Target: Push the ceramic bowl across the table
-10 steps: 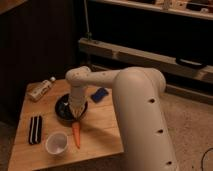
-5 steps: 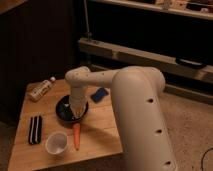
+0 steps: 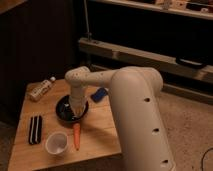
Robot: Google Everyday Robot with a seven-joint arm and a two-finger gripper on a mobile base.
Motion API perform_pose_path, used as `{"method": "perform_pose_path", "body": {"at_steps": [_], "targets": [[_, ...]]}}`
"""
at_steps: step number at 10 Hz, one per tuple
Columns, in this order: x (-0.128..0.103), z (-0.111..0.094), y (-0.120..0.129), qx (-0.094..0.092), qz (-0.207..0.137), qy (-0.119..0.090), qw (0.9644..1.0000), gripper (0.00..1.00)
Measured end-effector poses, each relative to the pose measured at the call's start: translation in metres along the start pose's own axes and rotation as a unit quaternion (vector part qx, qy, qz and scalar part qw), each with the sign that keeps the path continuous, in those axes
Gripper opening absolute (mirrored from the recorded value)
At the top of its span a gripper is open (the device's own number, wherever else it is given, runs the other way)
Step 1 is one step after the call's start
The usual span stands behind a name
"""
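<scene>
Tool [image 3: 76, 111] closed, seemingly empty, inside glossy round ceramic bowl [image 3: 64, 111], plank table [image 3: 97, 132].

Dim, warm indoor light falls from above on the low light wooden plank table [image 3: 97, 135], while the background sinks into near black. The closed gripper [image 3: 76, 113], down in the glossy black ceramic bowl [image 3: 64, 111], is soft and blurred; the whole view looks grainy

The closed tool [image 3: 76, 111] reaches down into the black ceramic bowl [image 3: 64, 111] on the wooden bench [image 3: 97, 137], near a carrot [image 3: 76, 136].
</scene>
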Motion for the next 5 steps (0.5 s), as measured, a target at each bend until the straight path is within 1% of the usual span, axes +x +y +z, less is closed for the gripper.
{"method": "perform_pose_path", "body": {"at_steps": [3,5], "targets": [[0.034,0.003,-0.015,-0.004,0.019,0.024,0.9995,0.00],[0.058,0.005,-0.026,-0.004,0.036,0.041,0.9985,0.00]]}}
